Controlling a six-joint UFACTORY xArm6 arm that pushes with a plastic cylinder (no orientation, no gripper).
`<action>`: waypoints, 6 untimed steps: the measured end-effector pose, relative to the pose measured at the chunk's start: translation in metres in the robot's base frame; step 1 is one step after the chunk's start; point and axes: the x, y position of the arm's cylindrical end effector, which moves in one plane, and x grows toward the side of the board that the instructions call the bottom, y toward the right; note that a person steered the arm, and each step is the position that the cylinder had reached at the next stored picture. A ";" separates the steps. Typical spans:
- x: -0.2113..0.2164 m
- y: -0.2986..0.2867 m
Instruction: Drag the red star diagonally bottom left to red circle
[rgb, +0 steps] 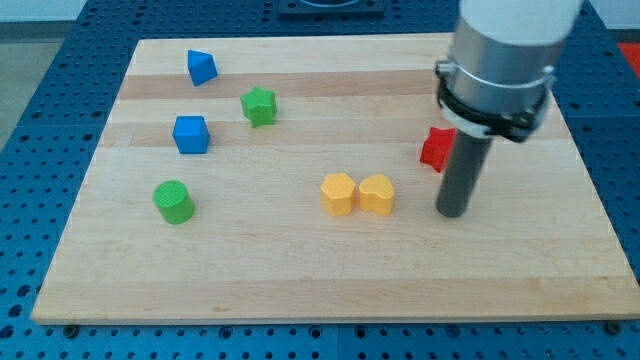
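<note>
A red block (435, 149) lies at the view's right, partly hidden behind my rod; its shape cannot be made out for sure. My tip (452, 213) rests on the board just below and to the right of the red block. No second red block shows; the arm's body covers the board's upper right. The tip is right of the yellow pair.
A yellow hexagon (338, 193) and a yellow heart (377, 194) sit side by side mid-board. A green star (259, 105), a blue cube (190, 134), a blue triangular block (201, 67) and a green cylinder (174, 201) lie at the left of the wooden board (300, 290).
</note>
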 end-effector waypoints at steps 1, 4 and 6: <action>0.000 0.018; -0.021 0.012; -0.045 0.007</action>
